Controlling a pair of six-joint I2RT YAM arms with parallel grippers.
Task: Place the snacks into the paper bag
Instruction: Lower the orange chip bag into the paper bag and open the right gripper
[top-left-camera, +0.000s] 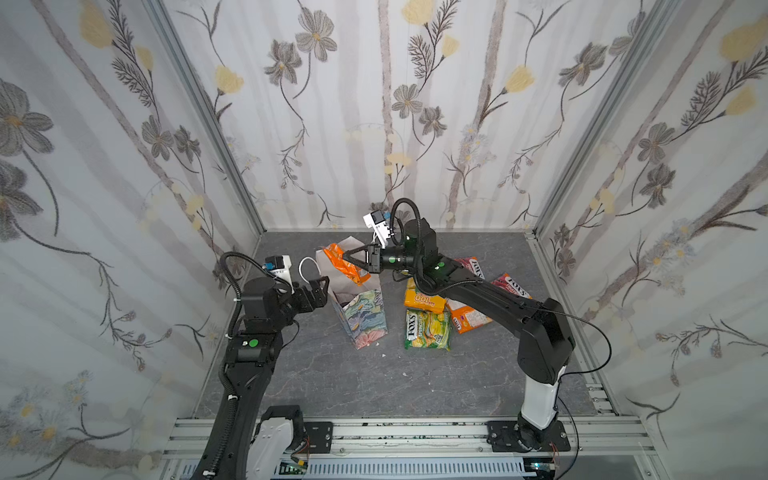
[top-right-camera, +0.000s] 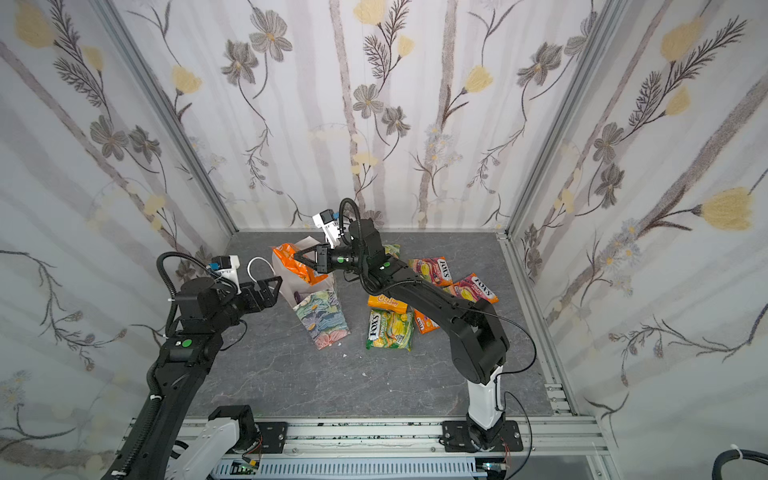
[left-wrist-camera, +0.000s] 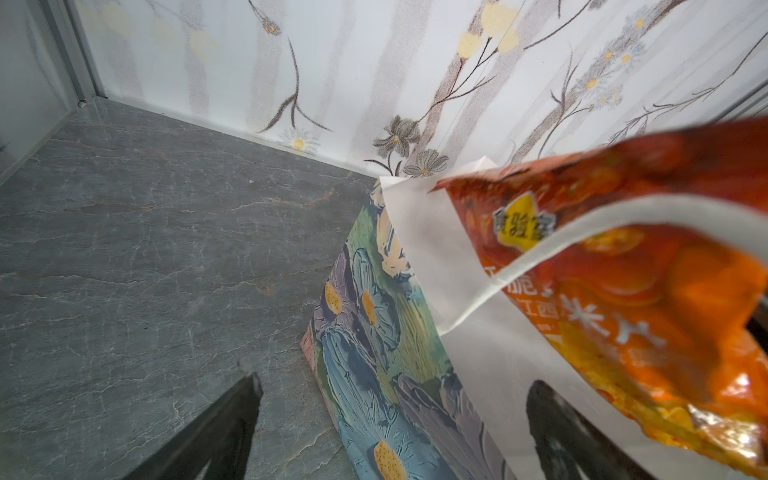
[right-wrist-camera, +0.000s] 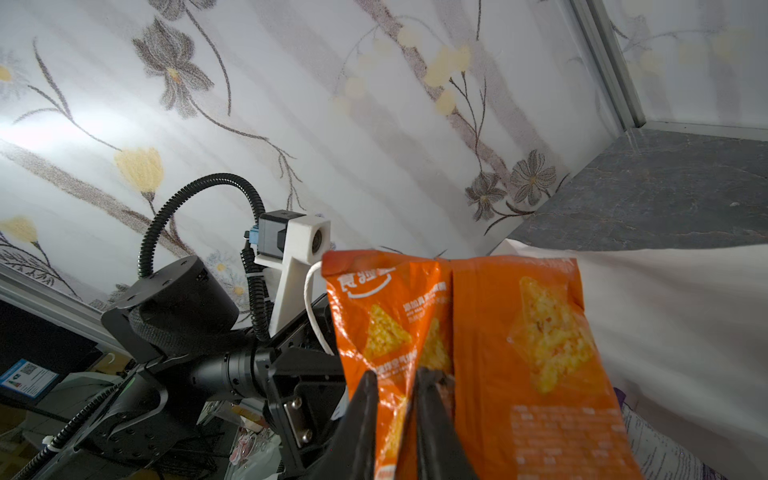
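Nearest, the green-yellow FOX'S packet (top-left-camera: 428, 330) is lying in full view, while the right arm (top-left-camera: 490, 299) is covering parts of the other loose snacks (top-left-camera: 469, 320) behind it. The left gripper (top-left-camera: 322, 285), jaws spread wide, is straddling one wall of the paper bag (top-left-camera: 365, 322), whose inside is showing only an unidentifiable purple shape (top-right-camera: 298, 296). Farther back, the right gripper (top-left-camera: 345, 258) is pinching an orange packet (top-left-camera: 349, 272) at the bag's mouth, in front of its white inner wall.

grey stone-look tabletop (top-left-camera: 332, 382) bears paper bag (top-left-camera: 368, 320) and snack packets (top-left-camera: 428, 330).
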